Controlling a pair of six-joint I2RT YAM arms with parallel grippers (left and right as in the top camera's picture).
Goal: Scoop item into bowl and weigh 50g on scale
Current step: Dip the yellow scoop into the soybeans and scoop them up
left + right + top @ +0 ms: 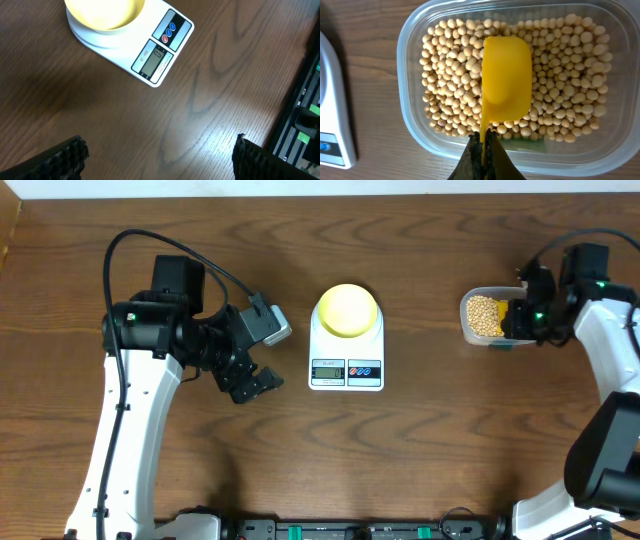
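Left tool (160, 141) gapes above dark wood-grain table (225, 80) near scale (157, 52).

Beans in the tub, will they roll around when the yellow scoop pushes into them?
Probably. The beans are small, round and loose, so they likely roll aside from the scoop. The walls of the tub should keep them in; spilled ones would probably scatter.

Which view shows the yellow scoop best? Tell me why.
Right wrist: the yellow scoop lies centred over the beans, handle pinched in the right gripper. Overhead hides it behind that gripper; left wrist misses it.
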